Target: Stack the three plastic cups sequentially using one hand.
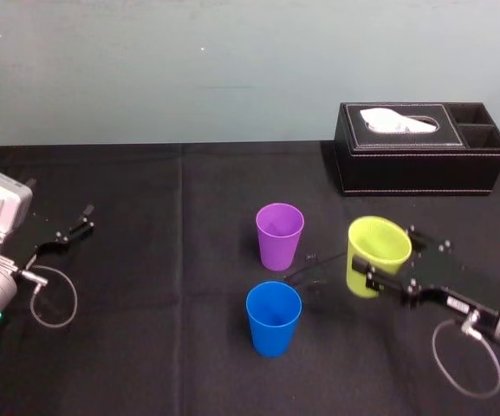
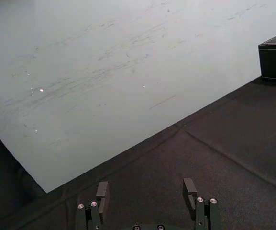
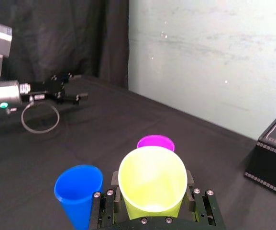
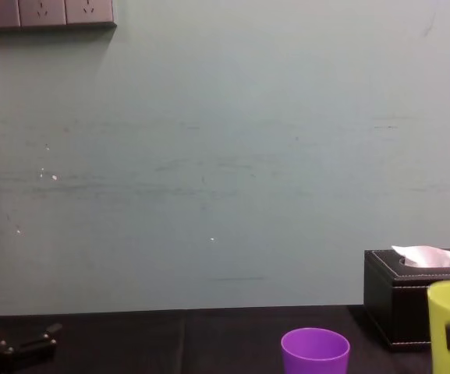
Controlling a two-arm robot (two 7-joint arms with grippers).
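Observation:
My right gripper (image 1: 385, 253) is shut on the yellow-green cup (image 1: 377, 245), one finger on each side of it. The cup hangs upright a little above the black cloth, right of the other two cups. In the right wrist view, the yellow-green cup (image 3: 151, 179) sits between the fingers (image 3: 114, 181) with its mouth open to the camera. The purple cup (image 1: 279, 236) stands upright at the table's middle. The blue cup (image 1: 273, 317) stands upright just in front of it. My left gripper (image 1: 74, 231) is parked at the far left, open, holding nothing.
A black tissue box (image 1: 418, 148) with a white tissue stands at the back right. A black cloth (image 1: 163, 347) covers the table. A pale wall (image 4: 225, 156) runs close behind the table's far edge. A cable loop (image 1: 55, 296) hangs under the left arm.

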